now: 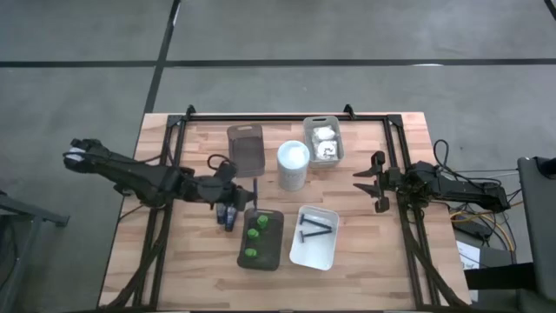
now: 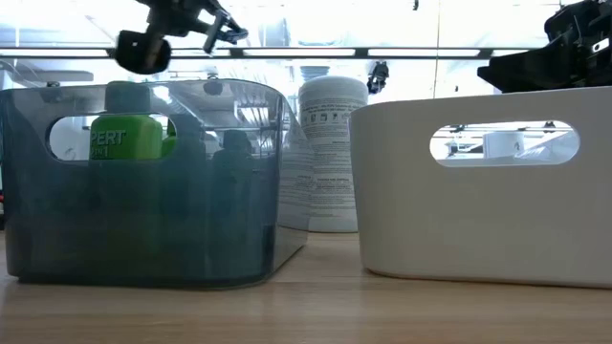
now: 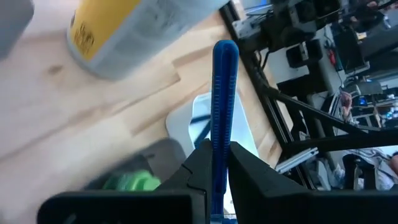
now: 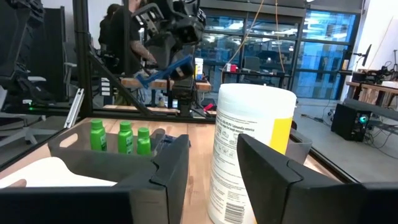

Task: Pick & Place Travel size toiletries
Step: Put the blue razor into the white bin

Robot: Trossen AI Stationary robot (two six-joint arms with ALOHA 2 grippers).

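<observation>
**Razor held above the tabletop by the left gripper**

Razor [image 3: 224, 118], slim with a blue handle, is clamped between the closed fingers of the left gripper [image 1: 233, 193], which hangs over the wooden tabletop [image 1: 373, 261] just left of centre, beside the tall white cylinder [image 1: 293, 165]. Directly near it, three green bottles [image 1: 253, 233] stand in the dark grey tray [image 1: 274, 248], and two navy tubes [image 1: 228, 214] stand on the wood just left of that tray. Two more dark razors lie in the white tray [image 1: 313, 252]. White packets [image 1: 325, 141] fill the clear tray [image 1: 336, 130] at the far side. The right gripper [image 1: 375, 183] waits at the right edge, fingers parted and empty.
</observation>
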